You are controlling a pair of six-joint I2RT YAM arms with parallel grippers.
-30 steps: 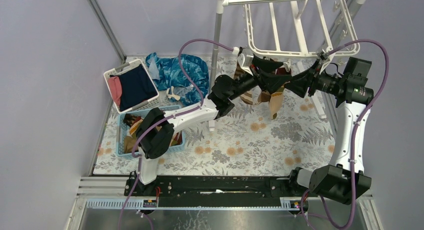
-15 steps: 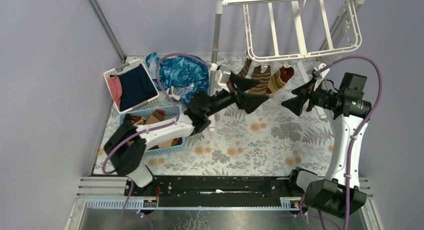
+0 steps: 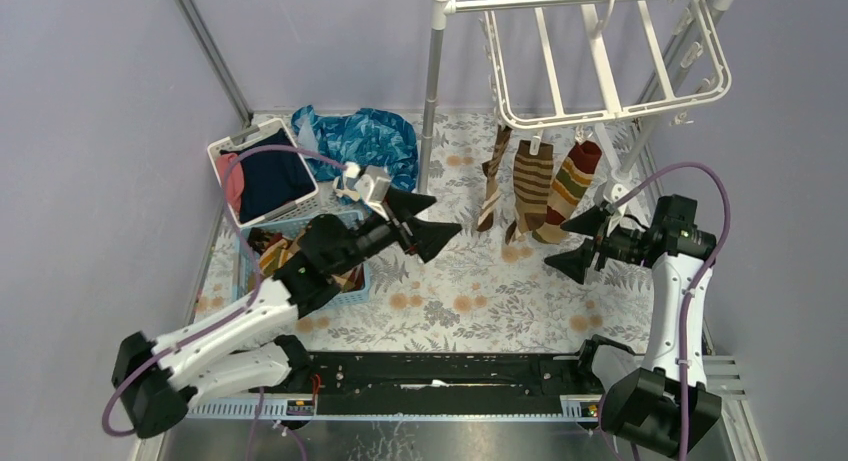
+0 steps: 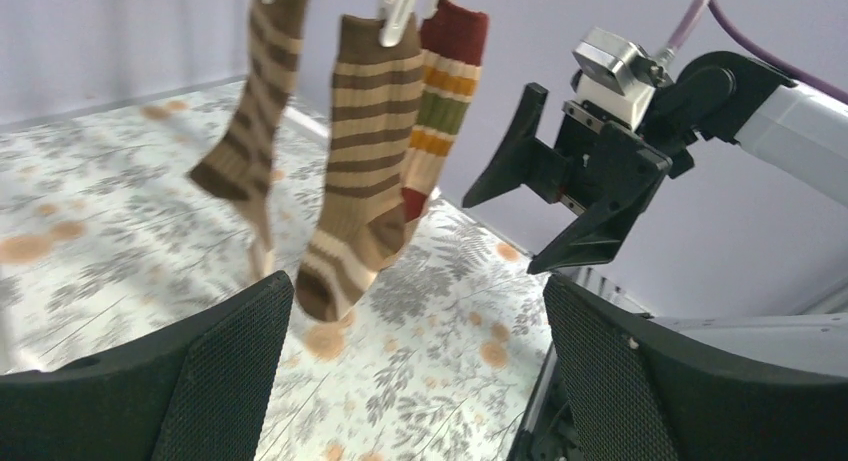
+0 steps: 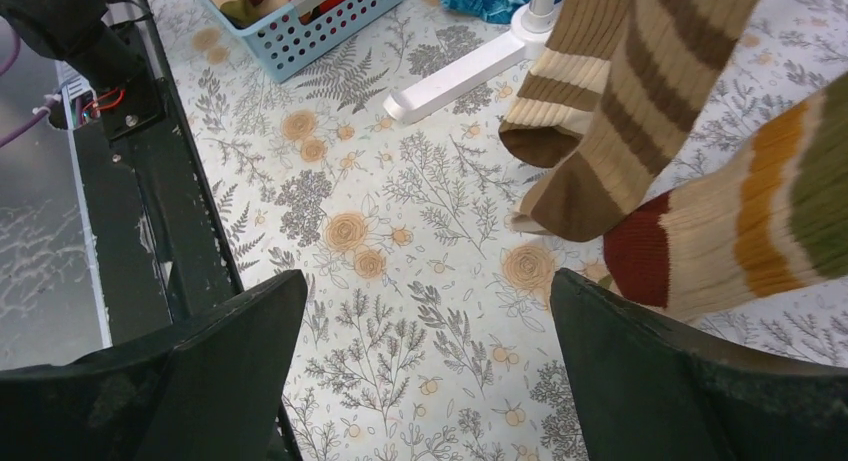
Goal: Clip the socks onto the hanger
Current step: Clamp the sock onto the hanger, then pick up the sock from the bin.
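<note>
A floral-patterned surface lies between plain lilac walls. Three socks hang from the hanger. The left gripper and right gripper are both spread and empty.

My left arm and right arm are smooth white shells between chunky black joint housings, and a purple cable runs along each. My left gripper and right gripper carry black wedge-shaped fingers with a fine mesh texture on the inner faces. A small silver block caps the right wrist, and both bases sit on a black rail.
</note>
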